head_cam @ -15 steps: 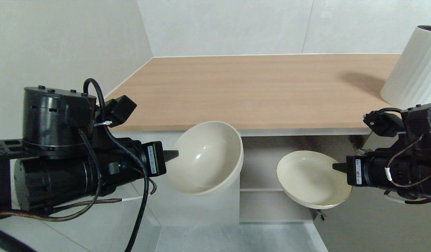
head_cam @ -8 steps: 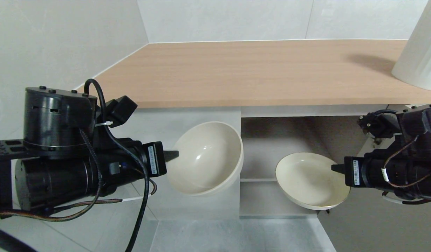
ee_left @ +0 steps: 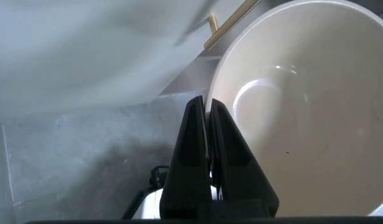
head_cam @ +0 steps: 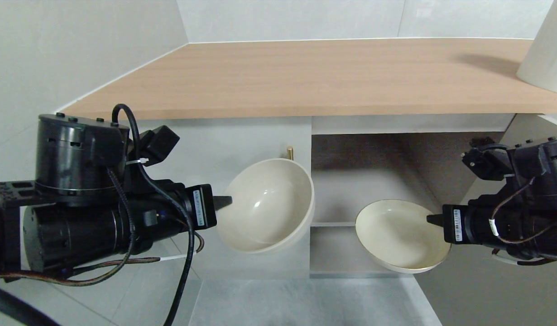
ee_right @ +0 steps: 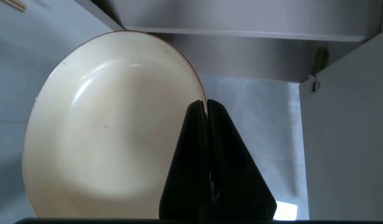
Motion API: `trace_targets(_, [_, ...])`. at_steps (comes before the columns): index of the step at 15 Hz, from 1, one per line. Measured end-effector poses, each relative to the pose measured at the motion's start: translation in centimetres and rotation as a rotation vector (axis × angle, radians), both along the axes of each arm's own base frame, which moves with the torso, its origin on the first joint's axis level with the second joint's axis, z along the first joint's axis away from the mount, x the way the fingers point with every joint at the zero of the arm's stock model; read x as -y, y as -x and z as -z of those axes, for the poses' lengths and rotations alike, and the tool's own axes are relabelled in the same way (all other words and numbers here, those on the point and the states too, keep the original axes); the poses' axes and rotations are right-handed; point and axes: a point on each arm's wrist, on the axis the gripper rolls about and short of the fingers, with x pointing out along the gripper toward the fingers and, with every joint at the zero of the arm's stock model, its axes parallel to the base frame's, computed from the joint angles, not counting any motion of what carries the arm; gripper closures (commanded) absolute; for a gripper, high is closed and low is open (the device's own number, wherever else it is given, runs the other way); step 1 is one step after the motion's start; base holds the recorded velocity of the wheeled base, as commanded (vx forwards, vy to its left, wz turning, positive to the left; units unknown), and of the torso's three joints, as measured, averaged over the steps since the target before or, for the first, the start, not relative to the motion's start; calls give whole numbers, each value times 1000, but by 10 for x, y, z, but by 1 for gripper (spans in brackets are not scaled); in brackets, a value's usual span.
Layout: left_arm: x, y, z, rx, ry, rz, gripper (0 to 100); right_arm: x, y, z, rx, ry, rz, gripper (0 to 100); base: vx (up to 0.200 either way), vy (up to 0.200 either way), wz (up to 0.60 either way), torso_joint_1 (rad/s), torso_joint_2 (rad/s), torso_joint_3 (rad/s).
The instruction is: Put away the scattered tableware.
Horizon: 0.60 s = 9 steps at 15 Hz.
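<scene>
My left gripper (head_cam: 228, 200) is shut on the rim of a deep cream bowl (head_cam: 268, 206), held tilted in the air in front of the closed left cabinet door (head_cam: 242, 140). The left wrist view shows the bowl (ee_left: 309, 106) with both black fingers (ee_left: 207, 124) pinching its edge. My right gripper (head_cam: 430, 219) is shut on the rim of a shallow cream plate (head_cam: 396, 235), held in front of the open right cabinet compartment (head_cam: 373, 181). In the right wrist view the plate (ee_right: 110, 124) is clamped at its edge between the fingers (ee_right: 207, 124).
A wooden countertop (head_cam: 305, 77) runs above the cabinet, with a white ribbed vessel (head_cam: 543, 50) at its far right. A shelf board (head_cam: 326, 223) crosses the open compartment. A small brass bar handle sticks out of the left door. The open right door (head_cam: 514, 136) stands beside my right arm.
The head camera has dropped, so the countertop sits higher in the picture and more of the cabinet front and open compartment shows. Both grippers keep their hold on bowl and plate.
</scene>
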Motion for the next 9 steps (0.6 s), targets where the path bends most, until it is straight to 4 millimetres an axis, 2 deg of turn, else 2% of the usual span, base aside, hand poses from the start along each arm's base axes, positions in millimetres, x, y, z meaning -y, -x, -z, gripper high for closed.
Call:
trace_targets(4, [4,0,2,-7,-5,13,100,-6,-12,10,-12,12,3,100,0,0,0,0,0,0])
trace_targets(6, [6,0,4,-13,-9,16,100,-12,-25,24,-35,28,12,100,0,0,0,0,0,0])
trace_targets(9, [6,-1,5,-16,-11,17,100,-22,-56,54,-45,31,67,100,0,0,0,0,0,0])
